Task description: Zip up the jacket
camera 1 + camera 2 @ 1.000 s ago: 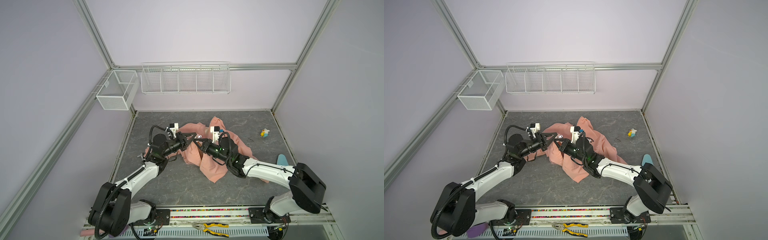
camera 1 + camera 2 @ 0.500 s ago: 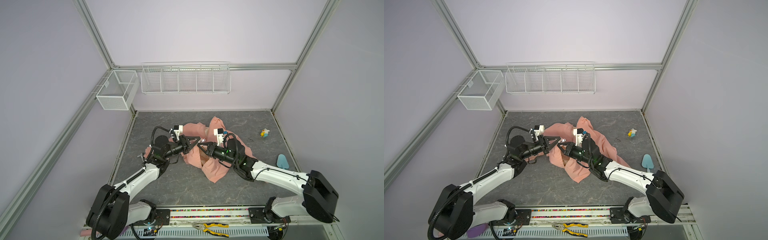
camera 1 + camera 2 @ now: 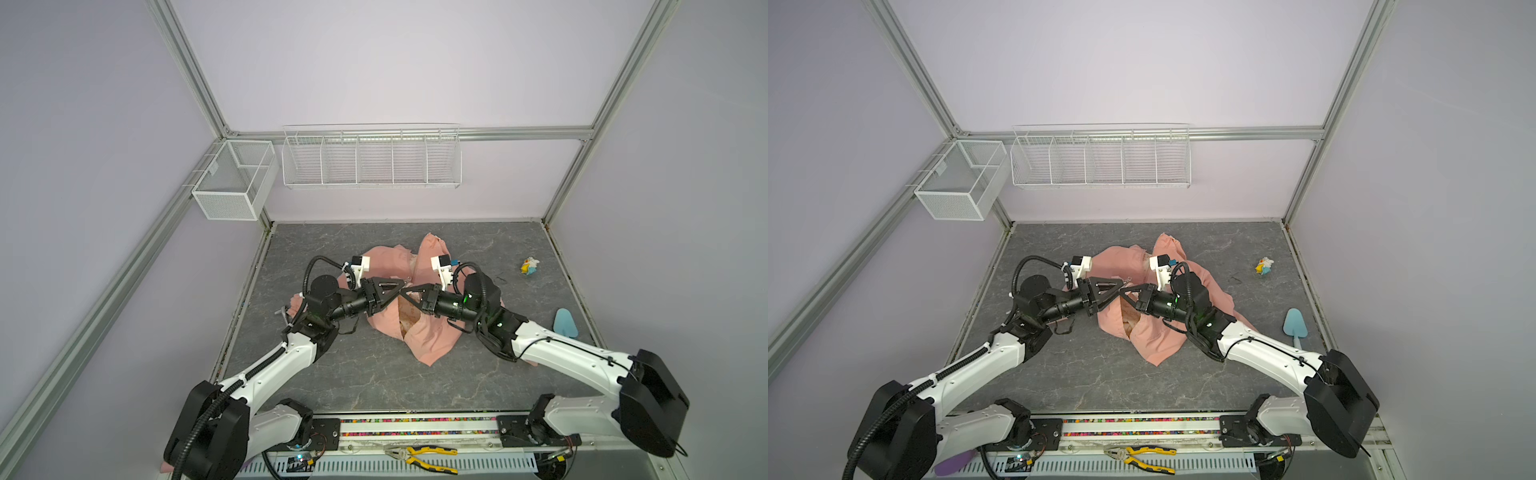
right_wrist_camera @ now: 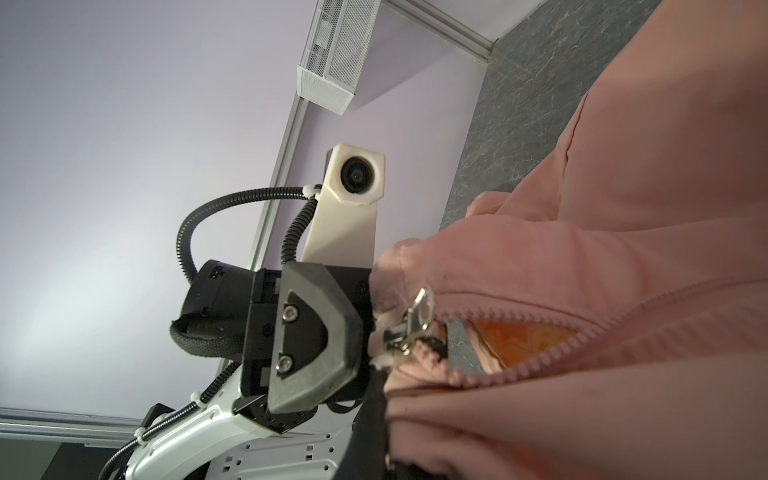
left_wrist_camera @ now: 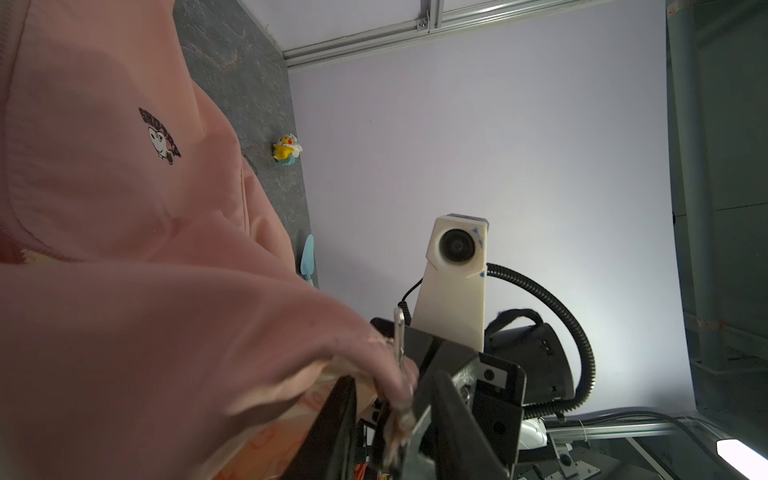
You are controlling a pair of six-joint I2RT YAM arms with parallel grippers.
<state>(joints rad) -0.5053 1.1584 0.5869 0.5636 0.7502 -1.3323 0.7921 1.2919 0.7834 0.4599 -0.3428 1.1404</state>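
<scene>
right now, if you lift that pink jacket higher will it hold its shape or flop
Probably flops: the jacket lies in soft crumpled folds. Likely light, being thin fabric. Its metal zipper pull sits free and may swing.

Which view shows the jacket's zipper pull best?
The right wrist view: the metal zipper pull sits close and sharp where the jacket's open teeth meet. The left wrist view shows it thin, edge-on. In both top views it cannot be made out.
</scene>
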